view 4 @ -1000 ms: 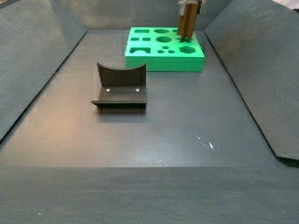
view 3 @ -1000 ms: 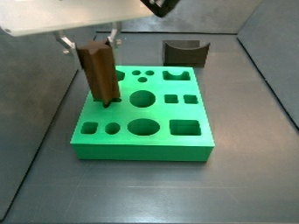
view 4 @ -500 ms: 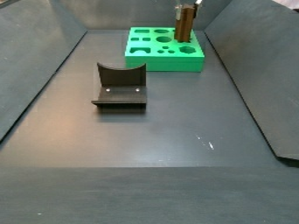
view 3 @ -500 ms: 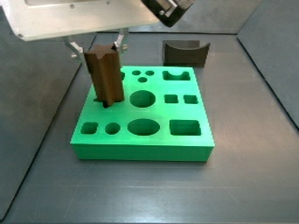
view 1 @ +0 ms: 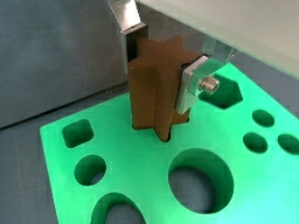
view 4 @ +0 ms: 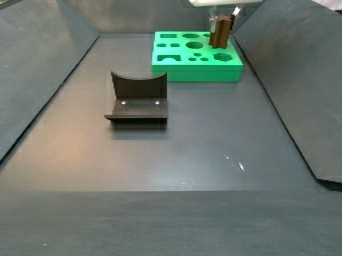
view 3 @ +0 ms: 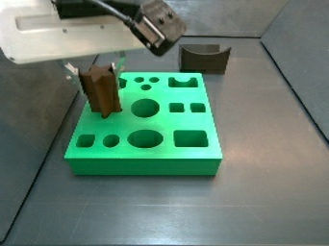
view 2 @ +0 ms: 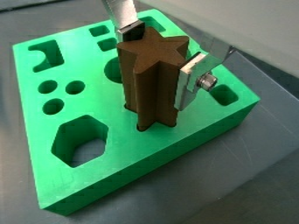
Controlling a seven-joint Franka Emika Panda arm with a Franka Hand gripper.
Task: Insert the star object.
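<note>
My gripper (view 1: 162,74) is shut on the star object (view 1: 158,92), a tall brown peg with ridged star-shaped sides. The peg stands upright with its lower end in a hole near one edge of the green block (view 1: 128,159). Both wrist views show the silver fingers (view 2: 191,83) pressing opposite sides of the peg (view 2: 149,83). In both side views the gripper (view 3: 98,69) is above the block (view 3: 167,123) with the peg (view 3: 100,93) below it; the peg (view 4: 222,30) is at the block's (view 4: 201,68) left end in one and right end in the other. The hole under the peg is hidden.
The dark fixture (view 3: 203,58) with a curved notch stands on the floor apart from the green block; it also shows in a side view (view 4: 134,97). The block has several other round, square and hexagon holes (view 2: 82,144). Grey walls enclose the floor.
The gripper and the star object have moved down, so less of the peg stands above the green block. The block has shifted slightly sideways on the floor.
</note>
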